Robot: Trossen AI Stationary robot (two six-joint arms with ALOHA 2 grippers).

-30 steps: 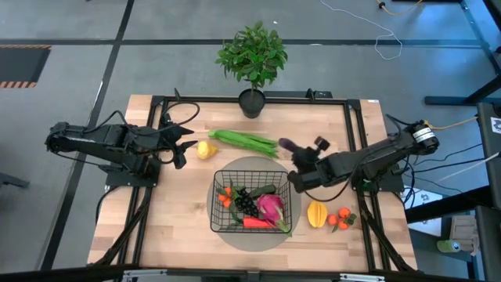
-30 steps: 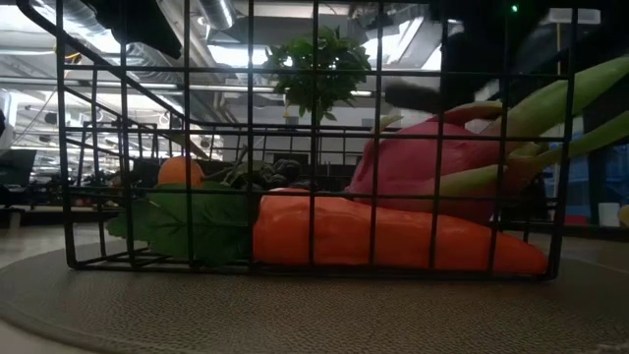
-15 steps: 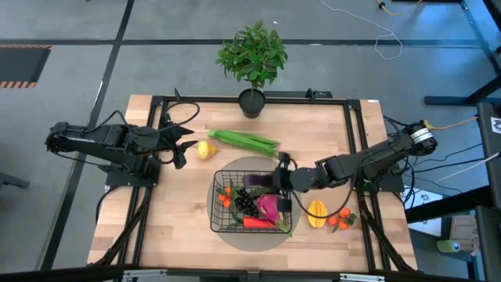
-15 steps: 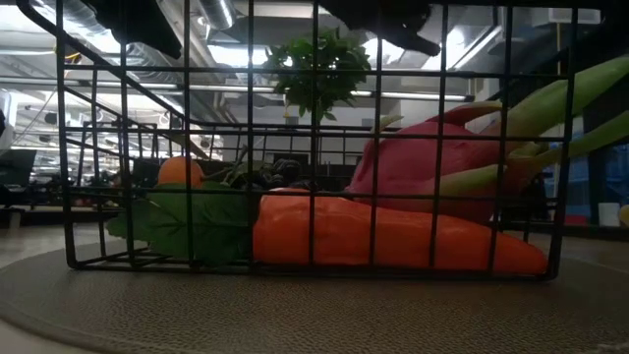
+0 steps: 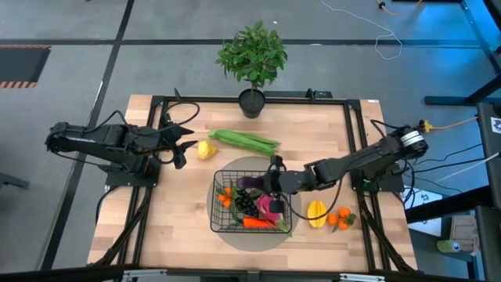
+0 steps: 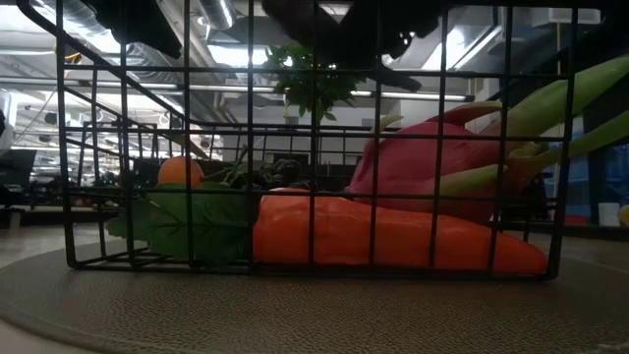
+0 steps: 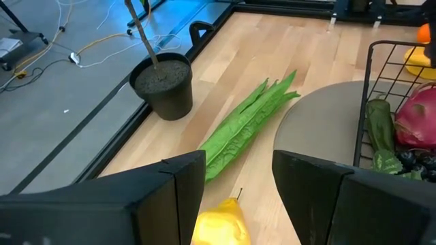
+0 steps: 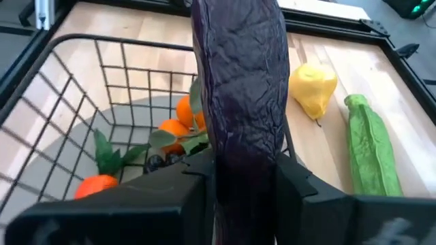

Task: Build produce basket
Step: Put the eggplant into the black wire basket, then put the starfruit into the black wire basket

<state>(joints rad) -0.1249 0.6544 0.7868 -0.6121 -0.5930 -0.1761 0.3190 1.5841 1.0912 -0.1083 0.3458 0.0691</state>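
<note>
The right gripper (image 5: 266, 182) holds a long wrinkly purple toy eggplant (image 8: 242, 102) tight between its fingers, over the black wire-mesh basket (image 5: 221, 218). The basket (already holding a carrot and pink dragon fruit) sits on a round grey mat (image 5: 297, 168). The left gripper (image 5: 185, 147) waits left of the basket, fingers apart, near a yellow toy pear (image 5: 206, 150).
</note>
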